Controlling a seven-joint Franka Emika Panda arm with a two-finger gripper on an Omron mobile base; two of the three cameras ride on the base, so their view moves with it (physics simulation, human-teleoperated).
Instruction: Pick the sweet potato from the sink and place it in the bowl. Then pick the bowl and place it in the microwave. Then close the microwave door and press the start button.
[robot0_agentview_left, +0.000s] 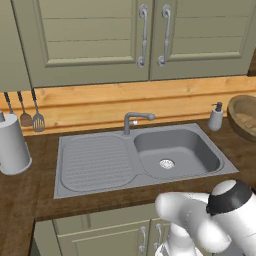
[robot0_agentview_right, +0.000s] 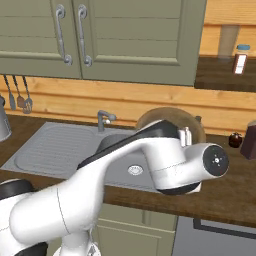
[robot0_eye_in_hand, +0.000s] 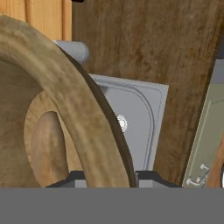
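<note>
On the far left of your left base view: a paper-towel roll (robot0_agentview_left: 12, 145) upright on the wood counter (robot0_agentview_left: 20, 200), with three utensils (robot0_agentview_left: 24, 112) hanging on the pale plank backsplash (robot0_agentview_left: 100, 102) above it.

Next right: the sink (robot0_agentview_left: 95, 162), set into the counter. Ribbed drainboard on the left, rounded basin on the right with the drain (robot0_agentview_left: 167, 163) at its floor, and the faucet (robot0_agentview_left: 136, 120) at the back rim, its spout pointing right over the basin.

Above: two green cupboard doors (robot0_agentview_left: 90, 35) with paired metal handles meeting at the centre.

Right of the basin: a soap dispenser (robot0_agentview_left: 216, 117) against the backsplash.

Far right: the bowl (robot0_agentview_left: 244, 116), raised off the counter and tipped. In your hand view its thick rim (robot0_eye_in_hand: 74, 118) runs between the fingers (robot0_eye_in_hand: 151, 177), so the gripper (robot0_eye_in_hand: 105, 178) is clenched on that rim. In the right base view the bowl (robot0_agentview_right: 172, 119) sits behind the arm, above the basin's right edge.

Inside the bowl: the sweet potato (robot0_eye_in_hand: 46, 148), lying on the bottom. In the hand view its long axis runs from top to bottom of the frame, one tapered end pointing up. You cannot tell its heading in the room.

Right base view, far right: a small dark jar (robot0_agentview_right: 234, 140) on the counter and a red-brown bottle with a white label and blue cap on a shelf.
</note>
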